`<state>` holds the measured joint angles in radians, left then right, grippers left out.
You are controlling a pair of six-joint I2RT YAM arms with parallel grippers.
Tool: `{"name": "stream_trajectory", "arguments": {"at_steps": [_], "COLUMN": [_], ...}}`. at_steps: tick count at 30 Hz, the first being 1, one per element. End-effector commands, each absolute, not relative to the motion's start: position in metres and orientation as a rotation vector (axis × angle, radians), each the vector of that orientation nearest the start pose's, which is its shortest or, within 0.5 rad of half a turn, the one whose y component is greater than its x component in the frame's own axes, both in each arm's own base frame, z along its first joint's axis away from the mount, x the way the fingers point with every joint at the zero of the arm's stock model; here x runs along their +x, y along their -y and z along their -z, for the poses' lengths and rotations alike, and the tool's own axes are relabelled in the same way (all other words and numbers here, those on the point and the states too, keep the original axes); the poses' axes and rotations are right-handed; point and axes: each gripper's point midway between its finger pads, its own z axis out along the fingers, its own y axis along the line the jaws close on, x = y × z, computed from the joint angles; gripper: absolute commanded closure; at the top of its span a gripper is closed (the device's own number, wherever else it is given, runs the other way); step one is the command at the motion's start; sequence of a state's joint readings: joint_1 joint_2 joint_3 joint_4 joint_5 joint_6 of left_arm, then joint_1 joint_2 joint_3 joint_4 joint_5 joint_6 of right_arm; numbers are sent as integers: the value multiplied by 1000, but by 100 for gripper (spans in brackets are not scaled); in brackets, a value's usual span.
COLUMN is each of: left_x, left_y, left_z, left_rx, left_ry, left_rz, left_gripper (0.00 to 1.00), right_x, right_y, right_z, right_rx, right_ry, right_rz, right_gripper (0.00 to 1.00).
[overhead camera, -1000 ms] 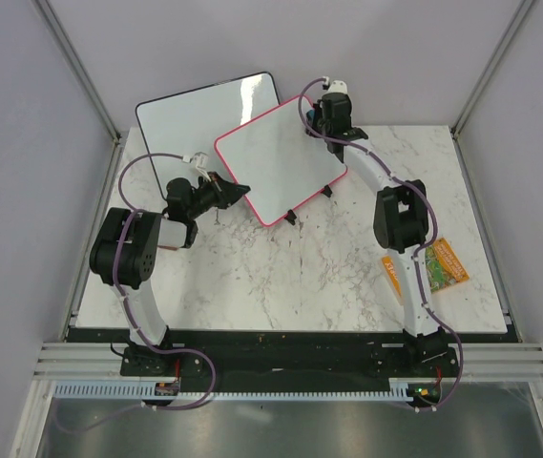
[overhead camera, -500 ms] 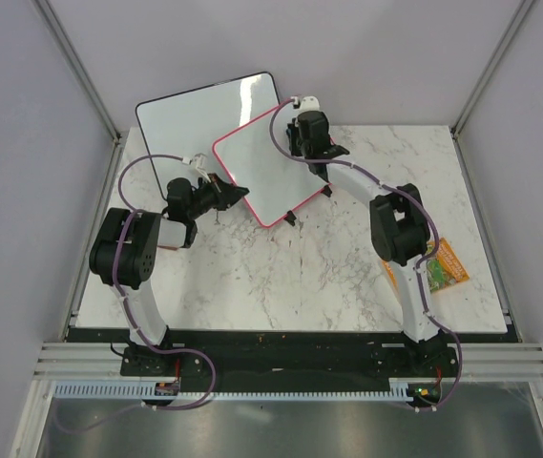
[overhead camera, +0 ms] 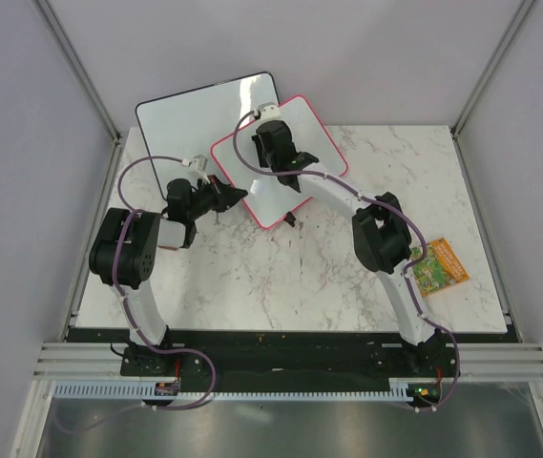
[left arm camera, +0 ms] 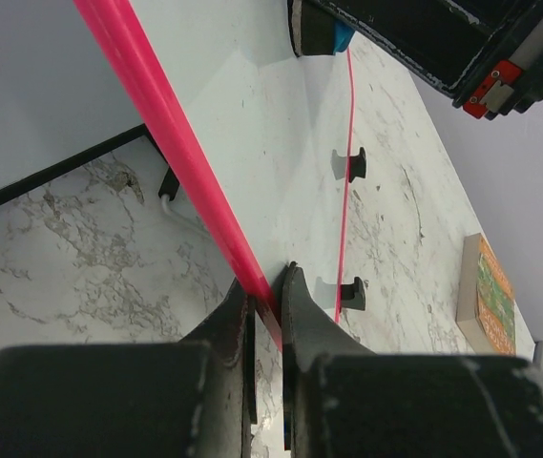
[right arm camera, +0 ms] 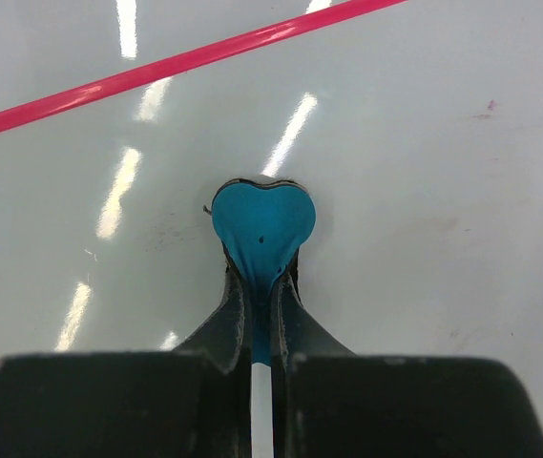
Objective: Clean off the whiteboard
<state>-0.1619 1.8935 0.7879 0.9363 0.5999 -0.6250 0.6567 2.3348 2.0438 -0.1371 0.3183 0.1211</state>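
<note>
We found the whiteboard [overhead camera: 311,141], the small one with the pink-red frame, propped up askew at a steep slant at the far middle of the marble bench [overhead camera: 328,267]. Its far-left corner overlapped the larger black-framed whiteboard [overhead camera: 195,114] behind it. Two of its small black feet [left arm camera: 352,164] showed along its near-right edge in the left wrist view, standing out over the marble.

The left hand [left arm camera: 266,291] was clamped on the board's left edge, its two fingers pressed together on either side of the pink-red frame, one in front and one behind. From overhead, that arm reached in low from the left side of the bench.

The right hand [right arm camera: 261,272] stood in front of the middle of the board, pointing forward at it. Its fingers were pinched together on a blue heart-shaped eraser [right arm camera: 263,221], whose broad end met the white surface. In the left wrist view the same eraser showed at the top of the picture, set against the board.

Around the eraser the surface looked mostly clean, with bright streaks of reflected light. A few small pinkish marks [right arm camera: 489,105] and faint smudges lay toward the right of the right wrist view. We could not read any writing there.

An orange and green packet [overhead camera: 438,265] lay on the right side of the bench, well apart from the boards.
</note>
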Motion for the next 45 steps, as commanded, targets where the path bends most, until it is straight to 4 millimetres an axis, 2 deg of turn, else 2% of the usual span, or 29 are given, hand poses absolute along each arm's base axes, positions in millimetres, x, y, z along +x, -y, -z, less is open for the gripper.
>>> {"name": "stream_trajectory", "arguments": {"at_steps": [1,2,3,4,5,6,8,9,11,12,19,23,25,29,30,31,32,33,34,35,36,37,38,39,40,41,42,44,45], "left_x": [422,421,422,421,421,421,421,421,421,421,421,421,421,420,421,421,420,420,421,420,420,420,420,421,421,421,421,421,420], "left_y": [231,232,231,232,231,231,232,232,232,232,234,235,235,236,236,236,236,236,236,236,236,236,237,237,237,236,236,236,237], "left_z": [-127,-126,-126,-126,-127,-127,-126,-127,-126,-126,-126,-126,-126,-126,-126,-127,-126,-126,-125,-125,-126,-126,-126,-125,-125,-126,-126,-126,-125], "left_rx": [491,492,490,492,493,493,495,495,495,494,502,505,509,511,512,511,511,510,511,511,511,511,513,511,511,509,510,512,514], "left_ry": [-1646,-1648,-1648,-1647,-1646,-1646,-1646,-1645,-1647,-1649,-1648,-1650,-1651,-1651,-1650,-1650,-1653,-1654,-1654,-1655,-1653,-1653,-1653,-1656,-1655,-1654,-1653,-1652,-1654], "left_rz": [1018,1020,1018,1017,1017,1017,1018,1017,1014,1014,1008,1008,1006,1002,1000,999,1001,1002,999,1001,1001,1001,1002,1001,1001,999,1000,1001,1004], "left_gripper": [98,98,98,98,98,98,98,98,98,98,98,98,98,98,98,98,98,98,98,98,98,98,98,98,98,98,98,98,98], "right_x": [537,547,562,571,582,592,604,612,621,625,636,630,626,606,601,590,586,577,563,558,547,530,523,509,494,487,471,450,434], "right_y": [-338,-327,-306,-299,-280,-273,-247,-241,-223,-219,-178,-173,-178,-193,-203,-206,-212,-225,-228,-234,-245,-247,-254,-268,-272,-278,-295,-310,-326], "right_z": [-35,-37,-41,-50,-52,-61,-56,-63,-58,-60,-30,-18,-15,2,-3,9,-1,-2,11,-1,-1,17,5,8,19,17,20,30,33], "right_rx": [-319,-284,-232,-204,-157,-122,-59,-29,13,26,104,68,43,-2,-26,-44,-73,-106,-122,-133,-153,-167,-176,-205,-237,-257,-318,-371,-418], "right_ry": [-2269,-2264,-2257,-2236,-2231,-2210,-2228,-2215,-2223,-2221,-2310,-2358,-2378,-2456,-2457,-2486,-2472,-2474,-2496,-2476,-2476,-2501,-2480,-2483,-2499,-2492,-2498,-2524,-2534], "right_rz": [-220,-203,-176,-167,-131,-130,-97,-97,-79,-82,-101,-102,-129,-232,-252,-252,-254,-255,-234,-235,-238,-234,-248,-255,-249,-237,-241,-257,-277], "right_gripper": [100,100,100,100,100,100,100,100,100,100,100,100,100,100,100,100,100,100,100,100,100,100,100,100,100,100,100,100,100]}}
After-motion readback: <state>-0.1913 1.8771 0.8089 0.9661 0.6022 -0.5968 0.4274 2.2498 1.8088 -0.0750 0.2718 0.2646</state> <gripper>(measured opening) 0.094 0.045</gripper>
